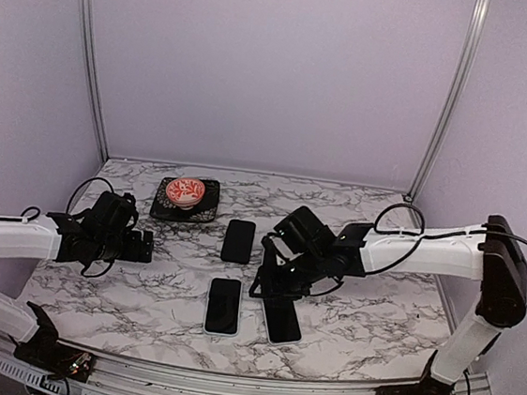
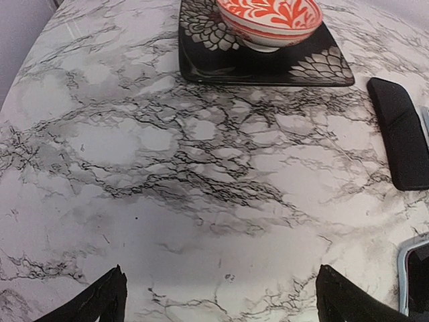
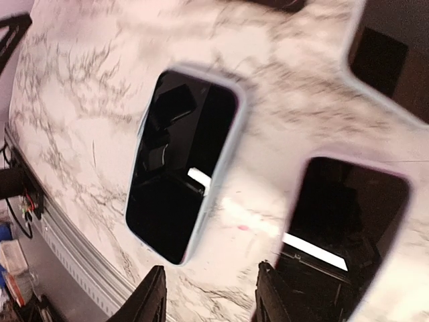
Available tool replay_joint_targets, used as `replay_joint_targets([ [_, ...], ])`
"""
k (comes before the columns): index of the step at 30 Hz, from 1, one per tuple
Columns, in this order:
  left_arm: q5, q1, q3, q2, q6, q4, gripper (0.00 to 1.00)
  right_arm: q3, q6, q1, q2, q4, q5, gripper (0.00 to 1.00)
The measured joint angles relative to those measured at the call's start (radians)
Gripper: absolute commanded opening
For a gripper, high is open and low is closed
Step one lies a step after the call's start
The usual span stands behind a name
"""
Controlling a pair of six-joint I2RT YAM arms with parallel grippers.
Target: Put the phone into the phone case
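Right tool [image 3: 209,300]: fingers apart with nothing between them, poised low over bare marble by the far ends of two phones. The pale-rimmed phone [image 1: 223,305] lies flat, screen up, to the left of that tool. The dark phone [image 1: 282,320] lies flat on the other side, slightly skewed, with a narrow strip of surface [image 1: 375,304] between the two. Whether the pale rim is a case cannot be determined. Both lie near the front edge, with a thin band of marble between their near ends and the metal rail [image 1: 244,382]. A matte black slab [image 1: 238,240], phone or case not distinguishable, lies flat farther back, apart from both phones and just left of the right tool. Left tool [image 2: 221,305]: fingers spread wide and empty, hovering at the left side, well apart from all three items, with broad open marble ahead of it. A black square plate [image 1: 207,215] carrying a red-and-white bowl [image 1: 186,191] sits toward the far left, its near-right corner close to the slab without touching.
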Motion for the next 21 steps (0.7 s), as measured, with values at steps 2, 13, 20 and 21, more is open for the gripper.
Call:
replay_joint_targets([
  [2,0.018,0.076,0.005,0.017,0.0,0.011,0.99,-0.002,-0.021,-0.044,-0.087,-0.064,0.069,0.38],
  [13,-0.006,0.21,0.218,0.101,-0.007,0.009,0.99,-0.246,-0.053,-0.162,-0.19,-0.291,0.341,0.26],
  [20,-0.018,0.3,0.309,0.182,0.072,-0.011,0.99,-0.252,-0.031,-0.058,-0.15,-0.295,0.351,0.25],
  [21,-0.016,0.312,0.307,0.195,0.078,-0.018,0.99,-0.248,-0.023,-0.037,-0.145,-0.293,0.353,0.25],
])
